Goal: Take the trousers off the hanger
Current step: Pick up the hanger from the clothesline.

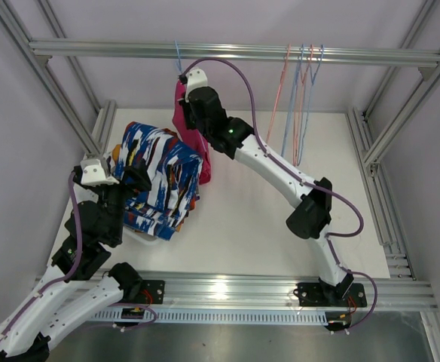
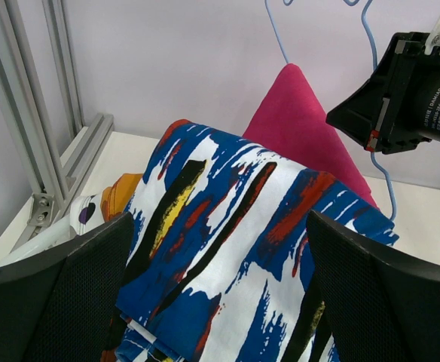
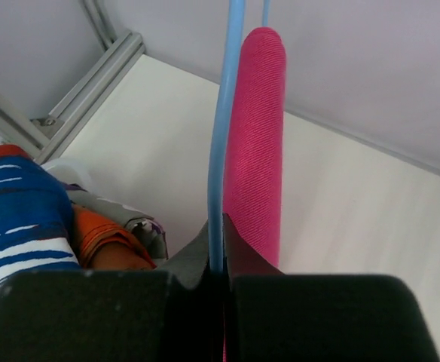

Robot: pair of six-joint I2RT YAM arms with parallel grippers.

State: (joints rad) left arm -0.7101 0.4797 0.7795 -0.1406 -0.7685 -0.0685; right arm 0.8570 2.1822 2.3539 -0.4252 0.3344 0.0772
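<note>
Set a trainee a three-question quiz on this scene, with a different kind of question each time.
1. True or false: the left pincer is open and faces the blue-white-red trousers.
2. Pick one. The right pincer is shut on: A) the blue hanger; B) a red hanger; C) nothing.
3. Fill in: the trousers draped on that hanger are plain ____.

Key: 1 true; 2 A; 3 pink, the pink trousers.
</note>
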